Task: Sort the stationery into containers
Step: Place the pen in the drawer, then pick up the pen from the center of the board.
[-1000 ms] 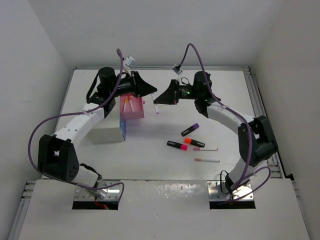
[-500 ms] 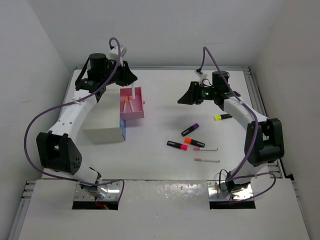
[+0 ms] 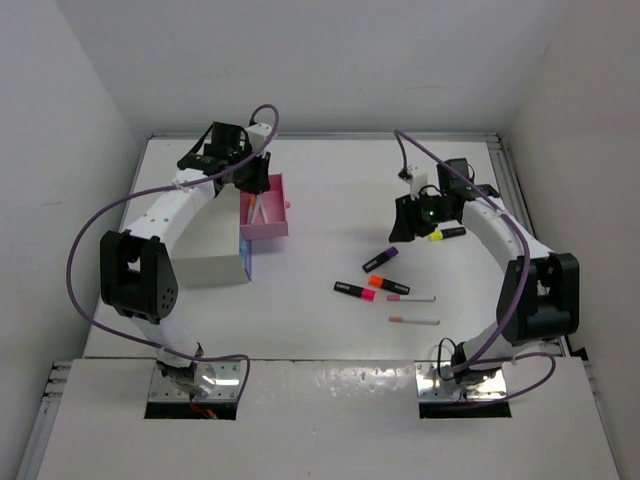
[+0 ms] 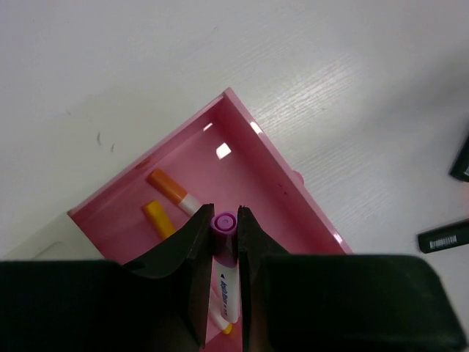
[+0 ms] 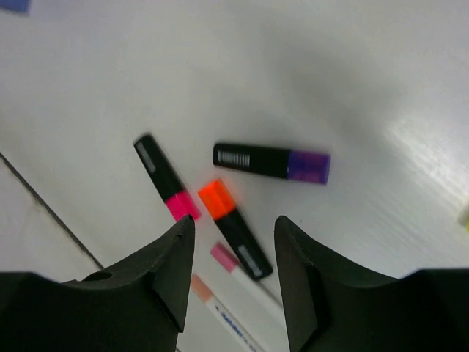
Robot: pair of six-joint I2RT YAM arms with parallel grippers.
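Note:
My left gripper [image 4: 223, 222] is shut on a white pen with a purple tip [image 4: 224, 253], held above the open pink drawer [image 4: 282, 192]. Two more pens lie in that drawer, one orange-tipped [image 4: 173, 190] and one yellow-tipped [image 4: 157, 218]. In the top view the left gripper [image 3: 250, 186] hangs over the pink drawer [image 3: 283, 207]. My right gripper [image 5: 233, 229] is open and empty above the orange highlighter [image 5: 236, 228], with the pink highlighter [image 5: 165, 178] and purple highlighter [image 5: 272, 162] close by. Two white pens [image 3: 412, 299] [image 3: 415, 321] lie nearer the arms' bases.
The white cabinet [image 3: 208, 258] stands left of the pink drawer, with a light blue drawer front [image 3: 248, 263] at its corner. A yellow highlighter [image 3: 447, 234] lies just right of the right gripper [image 3: 411, 222]. The table's raised rail [image 3: 520, 215] runs along the right side.
The left gripper closed on the purple-tipped pen and came over the pink drawer. The right gripper opened and swung down toward the highlighters. A yellow highlighter now lies at the right.

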